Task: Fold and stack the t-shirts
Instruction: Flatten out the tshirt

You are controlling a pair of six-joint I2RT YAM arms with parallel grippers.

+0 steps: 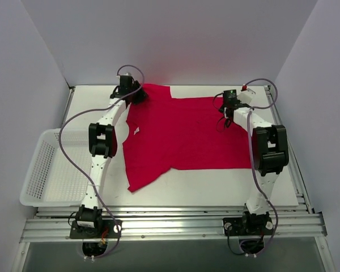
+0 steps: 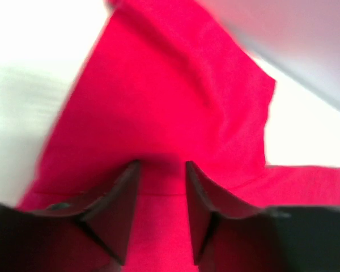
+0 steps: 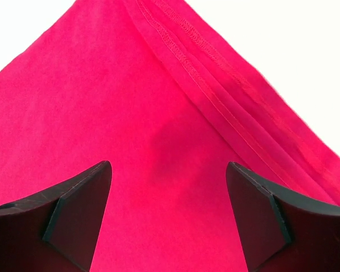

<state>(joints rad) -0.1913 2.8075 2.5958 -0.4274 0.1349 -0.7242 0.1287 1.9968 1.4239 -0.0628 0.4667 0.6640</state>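
The bright red cloth t-shirt (image 1: pixel 181 136) lies spread just right of the white plastic mesh basket (image 1: pixel 34 170). Both claws stand apart and empty: the left gripper (image 2: pixel 161 175) over cloth beyond the basket's far end, the right gripper (image 3: pixel 167 181) farthest from it. A shallow pinch could catch one layer, skewing the fold.

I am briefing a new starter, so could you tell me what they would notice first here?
A bright red t-shirt lies spread across the white table. The left gripper and right gripper stand open over its far corners. A white mesh basket sits at the table's left edge.
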